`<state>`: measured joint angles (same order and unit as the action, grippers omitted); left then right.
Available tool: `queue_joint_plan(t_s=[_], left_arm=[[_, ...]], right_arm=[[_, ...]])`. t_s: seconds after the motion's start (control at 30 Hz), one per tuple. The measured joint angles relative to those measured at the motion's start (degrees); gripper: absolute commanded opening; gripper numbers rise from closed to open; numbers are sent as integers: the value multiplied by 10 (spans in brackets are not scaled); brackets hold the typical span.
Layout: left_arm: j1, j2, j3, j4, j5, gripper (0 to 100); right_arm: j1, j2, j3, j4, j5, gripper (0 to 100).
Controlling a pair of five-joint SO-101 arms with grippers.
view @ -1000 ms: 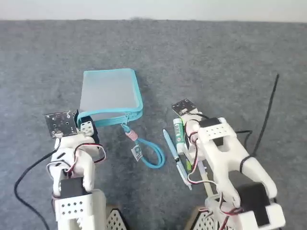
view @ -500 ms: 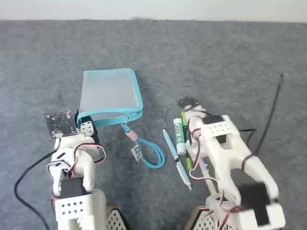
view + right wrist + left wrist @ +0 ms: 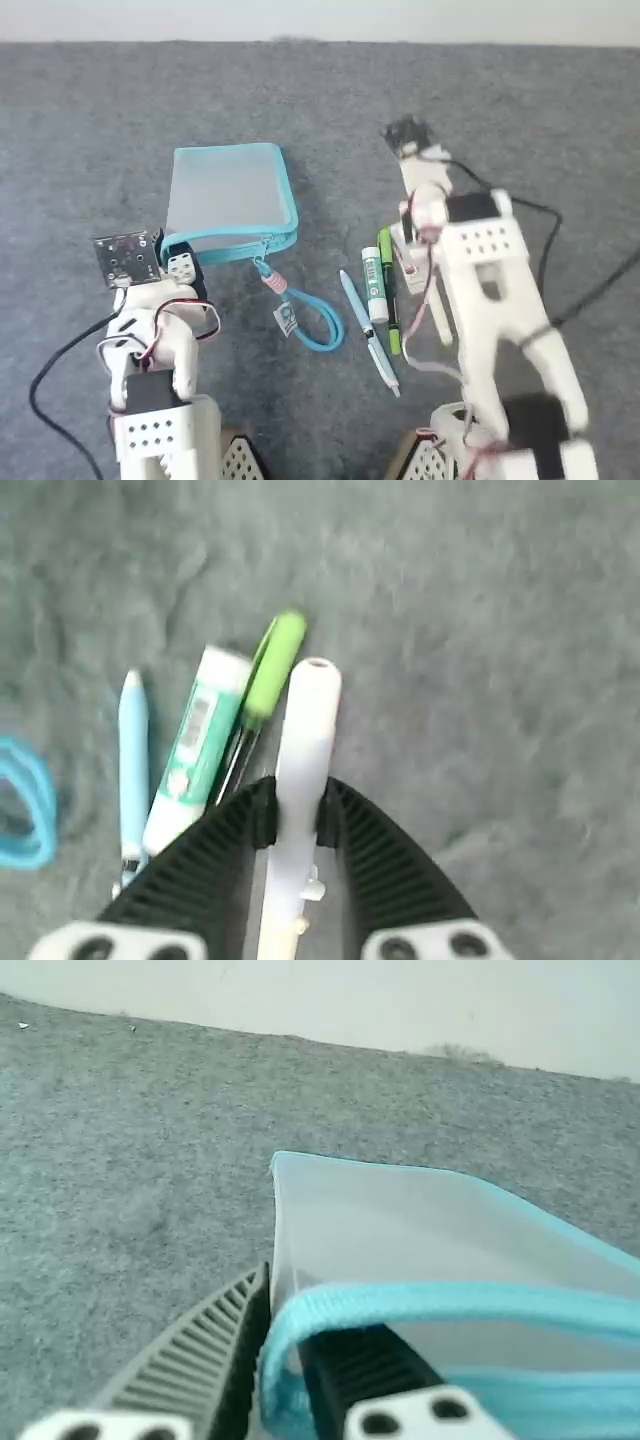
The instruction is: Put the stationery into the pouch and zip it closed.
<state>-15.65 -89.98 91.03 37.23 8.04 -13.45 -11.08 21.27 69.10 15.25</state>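
Zero packed yet: pinching the white pen [image 3: 298, 710] in the right hand [image 3: 298, 798], clamping the pouch [image 3: 228, 195] rim in the left hand [image 3: 285, 1325], leaving blue pen [image 3: 354, 298], glue stick [image 3: 373, 285], green pen [image 3: 388, 290] on the desk [image 3: 500, 120], zipping pending.

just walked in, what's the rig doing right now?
The left gripper has its fingers shut on the zip edge of the pouch, at one corner. The right gripper is shut on a white pen. A blue pen, a glue stick and a green pen lie side by side on the table beside the pouch, not yet packed.
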Motion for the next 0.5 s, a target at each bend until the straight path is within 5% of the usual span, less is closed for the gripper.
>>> queue_joint_plan(t_s=[0.13, 0.27, 0.5], left_arm=[[0, 0, 0, 0, 0, 12], [0, 0, 0, 0, 0, 12], [0, 0, 0, 0, 0, 12]], right_arm=[[1, 136, -96, 0, 0, 17], [21, 244, -168, 1, 0, 135], [51, 277, -193, 16, 0, 177]])
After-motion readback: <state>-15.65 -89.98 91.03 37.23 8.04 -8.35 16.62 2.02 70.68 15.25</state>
